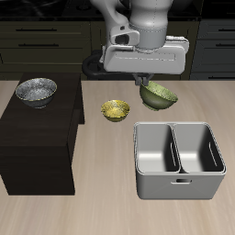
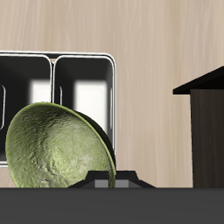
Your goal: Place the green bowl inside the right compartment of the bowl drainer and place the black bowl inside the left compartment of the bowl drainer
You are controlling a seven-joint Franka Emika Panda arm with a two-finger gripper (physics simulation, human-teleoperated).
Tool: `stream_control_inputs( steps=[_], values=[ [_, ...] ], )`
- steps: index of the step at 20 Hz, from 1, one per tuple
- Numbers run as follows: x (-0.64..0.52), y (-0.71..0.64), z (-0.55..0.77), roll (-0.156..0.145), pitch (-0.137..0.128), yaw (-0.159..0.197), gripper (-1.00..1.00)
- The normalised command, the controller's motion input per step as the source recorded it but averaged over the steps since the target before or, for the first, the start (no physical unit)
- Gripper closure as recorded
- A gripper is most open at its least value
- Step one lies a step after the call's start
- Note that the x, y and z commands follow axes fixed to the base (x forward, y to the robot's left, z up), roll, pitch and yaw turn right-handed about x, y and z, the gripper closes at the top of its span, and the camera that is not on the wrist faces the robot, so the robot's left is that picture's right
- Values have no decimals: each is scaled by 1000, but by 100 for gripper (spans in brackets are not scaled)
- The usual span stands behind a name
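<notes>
Green bowl [image 1: 159, 94] hangs tilted in the gripper [image 1: 144, 81], clamped by its rim, lifted off the surface [image 1: 101, 207] just behind the drainer [image 1: 179, 188]. Arm reaches down from the back edge. Black bowl [image 1: 36, 90] sits on the dark box [image 1: 37, 147].

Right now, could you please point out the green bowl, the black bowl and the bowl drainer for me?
green bowl [image 1: 162, 94], exterior view, on its tilted outer wall.
black bowl [image 1: 36, 90], exterior view, on its speckled inside.
bowl drainer [image 1: 176, 150], exterior view, on its middle wall.

Dark cabinets [image 1: 37, 37] — pale wood table [image 1: 101, 211]
</notes>
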Motion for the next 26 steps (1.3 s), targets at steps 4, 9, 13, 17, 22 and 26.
stream_control_inputs(
  steps=[4,9,13,17,22,26],
  values=[
    [223,-86,-135,-10,23,-17,100],
    [178,-66,-128,-6,43,-25,100],
    [214,-9,-205,-15,57,-13,100],
    [19,58,-110,5,18,2,100],
    [73,84,-247,1,36,16,100],
    [80,92,-271,5,47,2,100]
  ],
)
